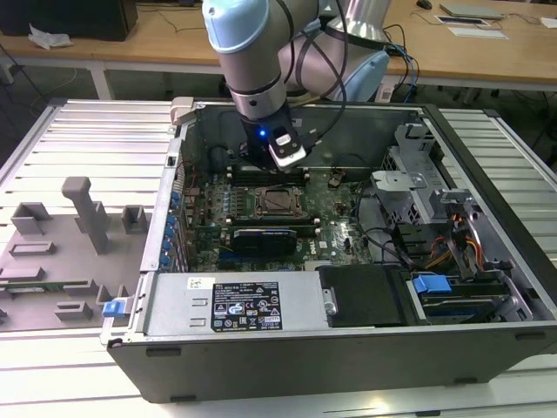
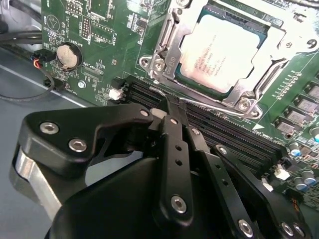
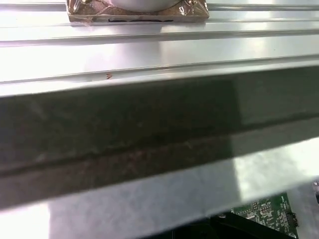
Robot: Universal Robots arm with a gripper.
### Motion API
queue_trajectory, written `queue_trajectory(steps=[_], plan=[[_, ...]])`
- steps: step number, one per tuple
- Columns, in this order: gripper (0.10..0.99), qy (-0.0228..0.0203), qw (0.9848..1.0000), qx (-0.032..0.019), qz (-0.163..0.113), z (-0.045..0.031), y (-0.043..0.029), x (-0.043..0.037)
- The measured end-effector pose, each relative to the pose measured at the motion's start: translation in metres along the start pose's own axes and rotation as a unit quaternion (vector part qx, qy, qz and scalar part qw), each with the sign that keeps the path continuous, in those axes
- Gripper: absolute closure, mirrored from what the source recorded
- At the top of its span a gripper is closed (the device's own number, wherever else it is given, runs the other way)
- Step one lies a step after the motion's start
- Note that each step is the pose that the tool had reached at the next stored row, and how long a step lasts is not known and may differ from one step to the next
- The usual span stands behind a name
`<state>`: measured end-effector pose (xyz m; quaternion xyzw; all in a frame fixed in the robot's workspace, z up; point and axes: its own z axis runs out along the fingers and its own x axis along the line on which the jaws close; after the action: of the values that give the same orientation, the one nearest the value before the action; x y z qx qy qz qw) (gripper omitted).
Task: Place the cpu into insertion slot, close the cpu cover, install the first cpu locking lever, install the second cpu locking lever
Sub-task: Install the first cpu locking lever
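Step in hand looks like a locking lever; cannot tell if 1 or 2. cpu sits in insertion slot, cpu cover down over it. gripper jaws clenched, empty, tip at wire lever. In the exterior view it sits at 12 o'clock of the slot. Likely needs a firm push to hook the lever.

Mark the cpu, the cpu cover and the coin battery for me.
cpu [image 2: 227, 52], second wrist view, middle of its silver top.
cpu cover [image 2: 175, 37], second wrist view, frame strip beside the chip.
coin battery [image 2: 68, 56], second wrist view, its round face.
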<state>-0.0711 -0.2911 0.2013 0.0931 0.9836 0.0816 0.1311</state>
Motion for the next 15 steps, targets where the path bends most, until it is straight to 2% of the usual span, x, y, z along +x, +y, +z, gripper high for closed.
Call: queue_trajectory(steps=[7, 15], plan=[[0.980, -0.0033, 0.9999, 0.0074, 0.013, 0.0049, -0.0004, 0.0014], [0.980, -0.0042, 0.9998, 0.0092, 0.016, 0.0068, -0.0004, 0.0006]])
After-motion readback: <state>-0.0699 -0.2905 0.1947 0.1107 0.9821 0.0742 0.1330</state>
